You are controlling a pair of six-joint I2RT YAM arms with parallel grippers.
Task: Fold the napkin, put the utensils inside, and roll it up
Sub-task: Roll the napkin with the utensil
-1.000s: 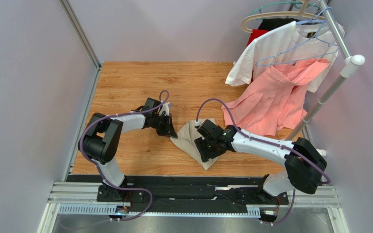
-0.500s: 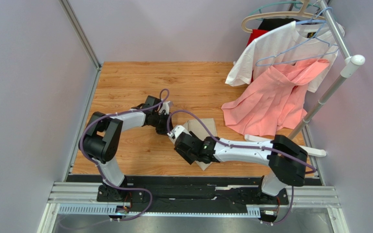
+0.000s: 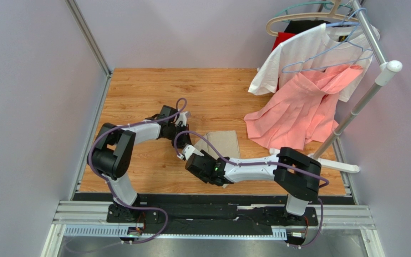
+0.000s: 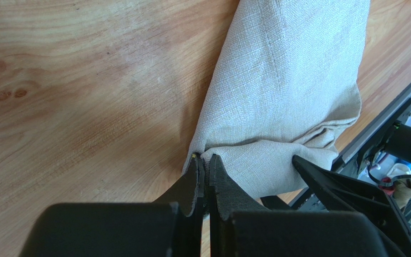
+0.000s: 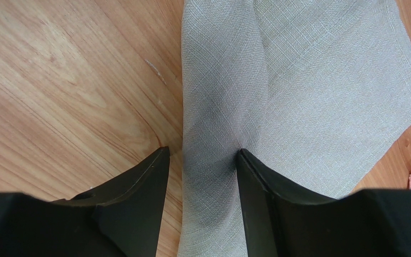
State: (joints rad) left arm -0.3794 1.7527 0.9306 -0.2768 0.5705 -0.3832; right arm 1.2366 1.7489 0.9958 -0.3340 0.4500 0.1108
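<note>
The beige napkin (image 3: 225,143) lies folded on the wooden table, its long fold running away from both wrist cameras. My left gripper (image 3: 184,138) is shut on the napkin's near left corner (image 4: 196,156); in the left wrist view the jaws (image 4: 203,160) pinch the cloth edge. My right gripper (image 3: 192,159) is low at the napkin's near end and open. Its jaws (image 5: 202,155) straddle a raised fold of the napkin (image 5: 221,134): the right finger touches the cloth, the left stands just clear of it. The utensils are out of view.
A salmon-pink garment (image 3: 299,110) and a white T-shirt (image 3: 304,51) hang from a rack (image 3: 360,104) at the back right, the pink hem reaching the table beside the napkin. Grey walls close the left and back. A black rail (image 3: 213,214) runs along the near edge.
My right arm has swung left across the napkin, from its right side to its near left end. The napkin now lies flatter and squarer. The left gripper has kept its hold.
</note>
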